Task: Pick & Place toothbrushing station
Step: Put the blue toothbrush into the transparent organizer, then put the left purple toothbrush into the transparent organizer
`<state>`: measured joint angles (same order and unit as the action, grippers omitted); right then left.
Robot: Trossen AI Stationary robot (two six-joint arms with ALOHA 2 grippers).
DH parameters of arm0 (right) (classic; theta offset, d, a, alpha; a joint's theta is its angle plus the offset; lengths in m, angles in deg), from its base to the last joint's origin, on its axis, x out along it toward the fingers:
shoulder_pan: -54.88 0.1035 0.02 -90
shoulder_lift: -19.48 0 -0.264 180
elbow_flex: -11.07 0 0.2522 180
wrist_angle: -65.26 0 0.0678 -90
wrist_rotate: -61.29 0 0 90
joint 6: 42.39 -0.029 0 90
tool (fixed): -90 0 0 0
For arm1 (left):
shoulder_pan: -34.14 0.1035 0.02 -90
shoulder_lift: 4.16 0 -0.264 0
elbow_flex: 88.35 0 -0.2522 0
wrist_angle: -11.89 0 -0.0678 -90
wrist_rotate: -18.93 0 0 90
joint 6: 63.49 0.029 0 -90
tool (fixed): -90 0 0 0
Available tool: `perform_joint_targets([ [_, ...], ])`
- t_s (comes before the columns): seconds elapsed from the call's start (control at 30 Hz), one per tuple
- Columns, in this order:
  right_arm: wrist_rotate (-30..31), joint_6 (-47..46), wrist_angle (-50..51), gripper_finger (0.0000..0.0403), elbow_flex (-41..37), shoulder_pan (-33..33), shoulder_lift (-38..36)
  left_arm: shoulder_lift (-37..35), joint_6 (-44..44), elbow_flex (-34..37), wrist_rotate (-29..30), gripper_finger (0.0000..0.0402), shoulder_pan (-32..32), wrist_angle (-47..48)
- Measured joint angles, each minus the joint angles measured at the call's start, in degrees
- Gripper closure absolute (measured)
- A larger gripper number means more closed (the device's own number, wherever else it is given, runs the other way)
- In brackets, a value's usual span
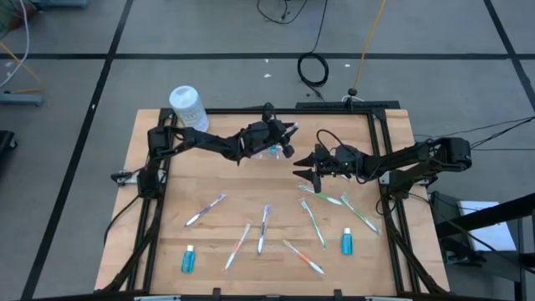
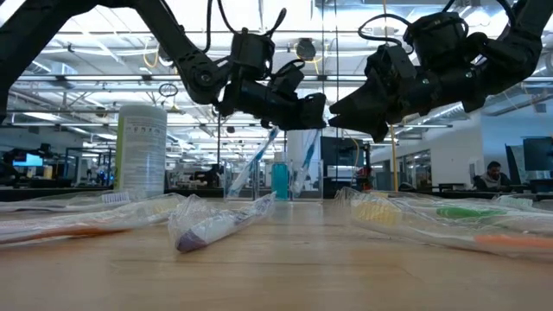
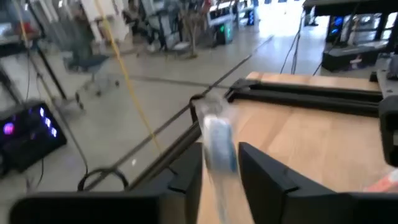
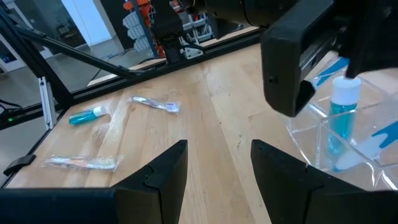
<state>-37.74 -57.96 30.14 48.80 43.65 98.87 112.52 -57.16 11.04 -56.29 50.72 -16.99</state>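
Observation:
The toothbrushing station [image 1: 273, 152] is a small clear holder standing at the far middle of the table. In the low view the station [image 2: 281, 183] holds a blue tube and two wrapped toothbrushes that lean in it. The right wrist view shows the station [image 4: 354, 158] close by. My left gripper [image 1: 282, 144] is over the station, opening around a wrapped blue toothbrush [image 2: 305, 160]. My right gripper [image 1: 303, 171] is open and empty, just right of the station and above the table. My left gripper [image 3: 221, 168] has the upper part of the wrapped blue toothbrush [image 3: 219, 146] between its two parted fingers. The fingers come slanting down from the table's left. The toothbrush leans, and its lower end reaches down into the station [image 4: 329, 71].
A white canister [image 1: 187, 107] stands at the far left corner. Several wrapped toothbrushes [image 1: 263, 227] lie scattered over the near half of the table. One blue tube [image 1: 188, 259] lies near left and another blue tube [image 1: 347, 242] near right. A black frame [image 1: 380, 150] borders the table.

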Motion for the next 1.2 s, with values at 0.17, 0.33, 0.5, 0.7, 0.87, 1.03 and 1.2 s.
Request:
perform_joint_targets([
  [0.17, 0.0, 1.7, -0.1, 0.0234, 0.0, 0.0, 0.0, -4.1, -2.6, 0.0, 1.5, 0.0229, 0.0, 11.1],
  [0.33, 0.0, 1.9, -1.9, 0.0234, 0.0, -1.3, 0.0, -10.1, -5.0, 0.0, 2.1, 0.0199, -0.8, 22.0],
  [0.5, 0.0, -0.3, -4.1, 0.0234, 0.0, -4.1, 0.0, -19.5, -4.0, 0.0, 2.3, 0.0195, -2.1, 34.6],
  [0.7, 0.0, 0.1, -4.0, 0.0234, 0.0, -7.1, 0.0, -32.1, -2.7, 0.0, 2.3, 0.0194, -3.6, 55.1],
  [0.87, 0.0, 1.4, -4.0, 0.0234, 0.0, -10.0, 0.0, -40.3, -7.1, 0.0, 0.1, 0.0194, -4.7, 70.3],
  [1.03, 0.0, 1.5, -4.1, 0.0234, 0.0, -12.8, 0.0, -45.1, -12.3, 0.0, -1.7, 0.0194, -5.6, 85.7],
  [1.2, 0.0, 1.7, -4.5, 0.0234, 0.0, -15.4, 0.0, -46.0, -20.8, 0.0, -2.7, 0.0195, -7.0, 99.0],
])
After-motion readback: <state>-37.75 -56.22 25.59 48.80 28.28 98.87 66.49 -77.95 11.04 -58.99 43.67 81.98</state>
